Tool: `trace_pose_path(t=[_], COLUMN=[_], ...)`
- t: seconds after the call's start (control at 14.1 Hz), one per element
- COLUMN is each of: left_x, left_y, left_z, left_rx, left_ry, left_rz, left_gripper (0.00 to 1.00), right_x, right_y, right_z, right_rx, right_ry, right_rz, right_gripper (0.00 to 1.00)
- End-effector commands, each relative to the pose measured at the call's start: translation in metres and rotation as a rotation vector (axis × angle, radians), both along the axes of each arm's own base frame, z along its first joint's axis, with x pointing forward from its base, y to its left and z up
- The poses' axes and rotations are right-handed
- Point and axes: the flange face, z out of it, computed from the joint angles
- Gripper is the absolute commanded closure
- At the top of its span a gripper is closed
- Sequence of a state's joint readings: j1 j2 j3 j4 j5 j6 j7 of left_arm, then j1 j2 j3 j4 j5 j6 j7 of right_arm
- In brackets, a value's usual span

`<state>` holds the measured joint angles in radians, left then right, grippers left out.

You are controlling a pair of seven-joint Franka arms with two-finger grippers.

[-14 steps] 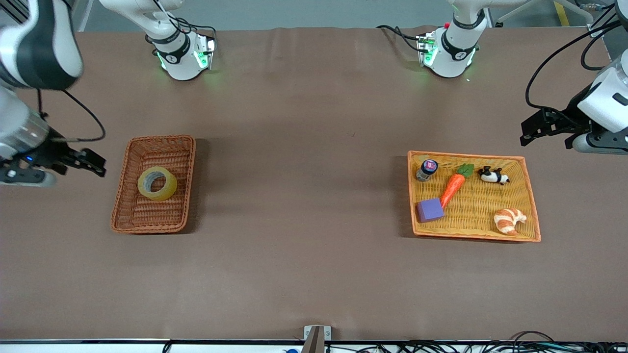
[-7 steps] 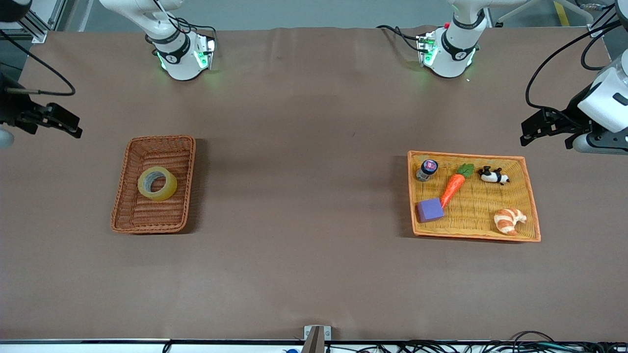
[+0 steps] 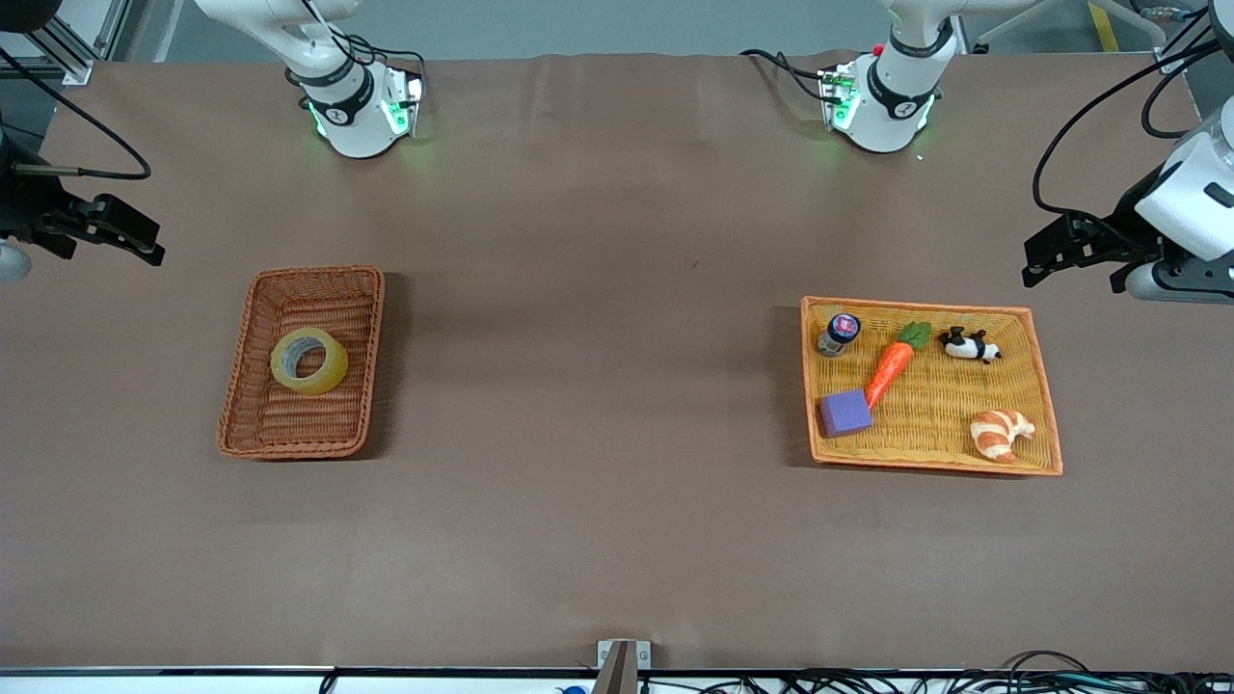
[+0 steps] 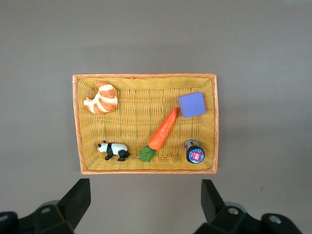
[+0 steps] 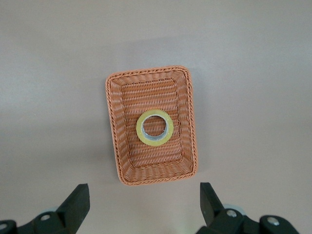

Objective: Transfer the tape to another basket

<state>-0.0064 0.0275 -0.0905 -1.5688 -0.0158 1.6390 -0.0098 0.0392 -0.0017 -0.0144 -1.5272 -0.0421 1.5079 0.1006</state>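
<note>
The tape [image 3: 308, 360], a yellowish ring, lies flat in the reddish-brown wicker basket [image 3: 253, 371] toward the right arm's end of the table. From high up, the right wrist view looks down on the tape [image 5: 155, 127] and the basket [image 5: 116, 141]. My right gripper [image 3: 135, 236] hangs open and empty over the table's edge beside that basket, its jaws wide apart [image 5: 145, 197]. Open and empty as well, my left gripper [image 3: 1039, 260] waits above the table beside the yellow tray [image 3: 1046, 424], with bare table between its jaws [image 4: 145, 195].
The orange-rimmed yellow tray [image 4: 146, 170] holds a carrot [image 3: 892, 364], a purple block [image 3: 845, 413], a croissant [image 3: 1001, 433], a toy panda [image 3: 969, 344] and a small jar [image 3: 839, 333]. Both arm bases stand along the table's edge farthest from the front camera.
The right arm has swung up and away from beside the basket toward the table's edge, then nearly stopped. The left arm, tape and basket stayed put.
</note>
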Motion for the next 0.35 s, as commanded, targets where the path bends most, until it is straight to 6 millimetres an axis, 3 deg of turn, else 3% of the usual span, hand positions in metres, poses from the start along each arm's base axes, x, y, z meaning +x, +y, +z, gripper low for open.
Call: trace_pose_path(t=[0.0,0.28], left_x=[0.0017,0.0031], left_y=[-0.0008,-0.0008], left_z=[0.0054,0.0028], left_rx=[0.014,0.014], left_ry=[-0.006,-0.002], left_rz=[0.004,0.002], left_gripper=[0.00,0.00], right_x=[-0.0020,-0.0020], right_y=[-0.0024,-0.0106], right_z=[0.0021,0.0028], right_rx=[0.018,0.019], right_ry=[-0.001,-0.003], right_rz=[0.008,-0.006], right_gripper=[0.00,0.00])
